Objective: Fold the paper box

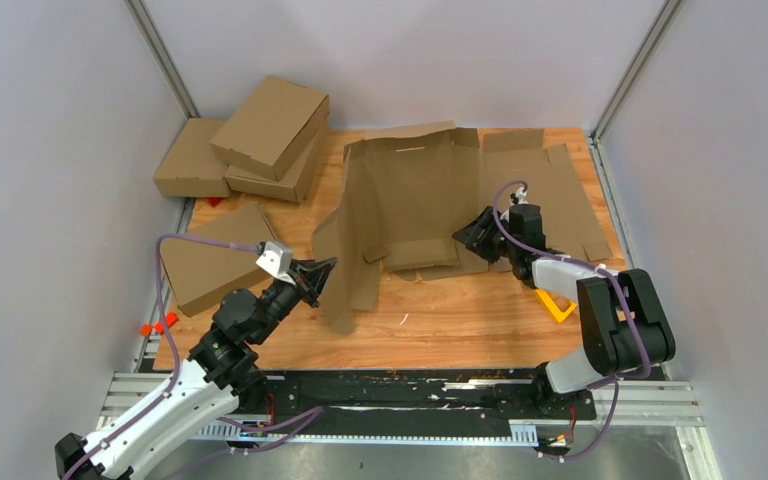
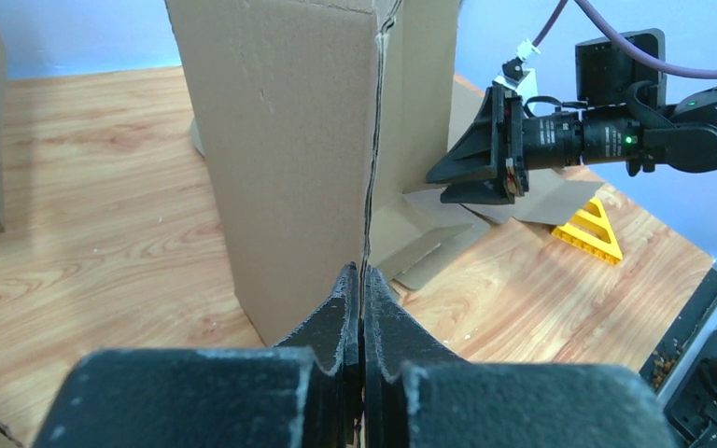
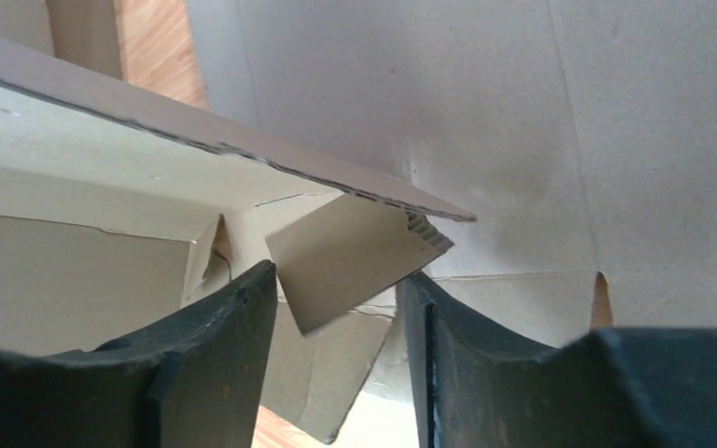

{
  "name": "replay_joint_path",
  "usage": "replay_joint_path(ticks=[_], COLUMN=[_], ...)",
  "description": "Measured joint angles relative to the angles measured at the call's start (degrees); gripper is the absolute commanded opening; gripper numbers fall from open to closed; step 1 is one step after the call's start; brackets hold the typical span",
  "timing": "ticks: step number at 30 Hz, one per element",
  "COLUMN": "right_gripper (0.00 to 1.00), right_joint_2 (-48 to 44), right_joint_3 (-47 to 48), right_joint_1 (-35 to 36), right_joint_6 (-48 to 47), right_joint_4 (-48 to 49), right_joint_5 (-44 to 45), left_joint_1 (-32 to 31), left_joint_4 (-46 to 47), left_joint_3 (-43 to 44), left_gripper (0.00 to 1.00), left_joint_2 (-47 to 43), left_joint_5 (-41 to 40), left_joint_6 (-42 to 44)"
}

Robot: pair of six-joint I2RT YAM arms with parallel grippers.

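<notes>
left fingers (image 2: 331, 327): pressed together, pinching the cut edge of a raised panel of the paper box (image 2: 289, 140). The edge runs straight down into the pinch.
why left: my read is that it props that side panel upright, so the crease is held bent for the other arm.
right fingers (image 3: 224, 345): spread, straddling a small tab (image 3: 345, 252). The tab sits in the gap under a slanted panel edge. Contact on either side is not clear.
why right: it looks lined up to grab the tab and fold it in.
box vs fingers: top view, left fingers (image 1: 312, 272) at the sheet's lower-left flap, right fingers (image 1: 475, 232) at its right side.
box location: paper box (image 1: 410, 190) lies centre to upper right on the table (image 1: 460, 320), left part lifted, right part flat.
around: other cardboard boxes (image 1: 270, 125) upper left, yellow triangle (image 1: 557, 305) lower right.
</notes>
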Motion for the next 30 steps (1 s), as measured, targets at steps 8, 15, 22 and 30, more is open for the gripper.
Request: replay_joint_path(ticks=[8, 15, 22, 30], right_gripper=[0.49, 0.27, 0.56, 0.71], right_joint_2=[-0.2, -0.2, -0.4, -5.8], right_joint_3=[-0.1, -0.2, -1.0, -2.3], right_joint_1=[0.0, 0.0, 0.6, 1.3], right_joint_6=[1.0, 0.9, 1.5, -1.5], right_joint_4=[1.6, 1.9, 2.7, 0.2], right_joint_5=[-0.9, -0.9, -0.8, 2.8], left_joint_1=[0.0, 0.0, 0.0, 0.0], left_joint_4=[0.7, 1.0, 1.5, 1.8], left_joint_3=[0.1, 0.4, 0.4, 0.4], left_gripper=[0.00, 0.00, 0.00, 0.00], left_joint_2=[1.0, 1.6, 2.2, 2.4], left_joint_5=[1.5, 2.1, 2.5, 2.7], left_joint_6=[0.4, 0.7, 0.8, 0.8])
